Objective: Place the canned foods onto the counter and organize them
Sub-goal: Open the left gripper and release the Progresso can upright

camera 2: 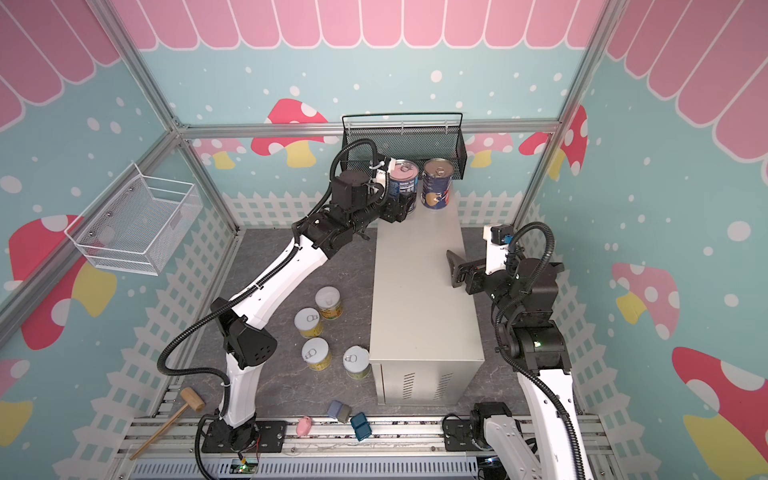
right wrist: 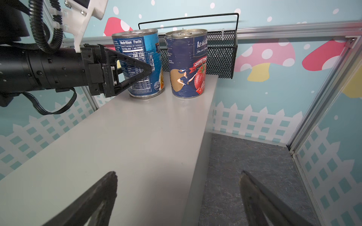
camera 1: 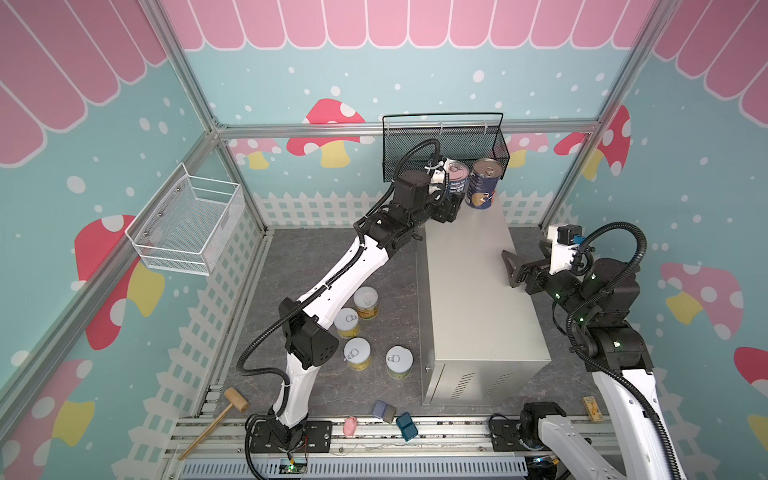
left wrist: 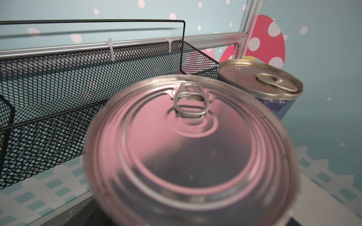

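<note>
Filling the left wrist view, ribbed lid and pull-tab, is the light-blue can [left wrist: 192,148], so close it blurs. That closeness says the left gripper [right wrist: 145,64] has it between its jaws.

Now the big picture. The counter [camera 1: 478,299], a long grey cabinet, stands on the dark floor [camera 1: 324,266] with most of its top bare. Above its far end hangs the black mesh basket [camera 1: 444,153]. I'd say the row begins hard against the back so there's room in front for the cans to come.

The left arm stretches across to that far end. In the right wrist view one finger [right wrist: 147,68] lies along the light-blue can's side and the other is hidden behind it. The can's base sits flat on the counter. Squeezing or slack? Cannot tell.

The right gripper [right wrist: 178,174] hovers over the counter's right edge, jaws wide apart and empty, probably keeping out of the way.

The tomato can [right wrist: 188,64] stands upright just beside the light-blue one, with a narrow gap between them.

Down on the floor, left of the counter, four short yellow cans [camera 1: 358,353] stand upright in a loose cluster. Most of the job looks to be ahead.
</note>
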{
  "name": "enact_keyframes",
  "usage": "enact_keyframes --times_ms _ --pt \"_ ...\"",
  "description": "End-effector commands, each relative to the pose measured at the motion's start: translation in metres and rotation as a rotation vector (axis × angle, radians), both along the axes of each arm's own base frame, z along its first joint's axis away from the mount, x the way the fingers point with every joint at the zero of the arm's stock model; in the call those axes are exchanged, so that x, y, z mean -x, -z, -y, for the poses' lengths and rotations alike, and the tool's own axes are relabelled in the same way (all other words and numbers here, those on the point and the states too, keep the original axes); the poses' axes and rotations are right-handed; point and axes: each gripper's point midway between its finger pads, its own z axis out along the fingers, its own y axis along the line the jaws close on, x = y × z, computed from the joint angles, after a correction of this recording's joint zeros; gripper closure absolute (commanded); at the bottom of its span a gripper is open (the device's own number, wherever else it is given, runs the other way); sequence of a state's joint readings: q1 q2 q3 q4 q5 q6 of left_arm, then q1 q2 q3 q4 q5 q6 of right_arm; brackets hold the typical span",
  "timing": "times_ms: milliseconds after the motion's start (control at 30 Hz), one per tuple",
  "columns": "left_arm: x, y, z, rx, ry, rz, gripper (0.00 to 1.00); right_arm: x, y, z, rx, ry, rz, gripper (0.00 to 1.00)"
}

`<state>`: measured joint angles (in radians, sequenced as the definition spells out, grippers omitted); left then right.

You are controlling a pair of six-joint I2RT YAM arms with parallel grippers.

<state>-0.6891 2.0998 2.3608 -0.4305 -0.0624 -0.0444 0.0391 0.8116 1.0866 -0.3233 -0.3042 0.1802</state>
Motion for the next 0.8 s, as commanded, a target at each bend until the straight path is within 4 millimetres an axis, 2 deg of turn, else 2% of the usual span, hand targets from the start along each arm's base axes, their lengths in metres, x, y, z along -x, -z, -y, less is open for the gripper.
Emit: enact_keyframes --times_ms 0,767 --pt "-0.004 -0.021 -0.008 0.030 -0.031 0.051 0.21 0.003 -0.001 -0.001 0.010 -0.009 0.017 0.02" --pt "-0.031 -0.011 -0.001 0.035 -0.056 0.079 0.22 0.006 0.003 -0.001 0.019 -0.010 0.012 0.02"
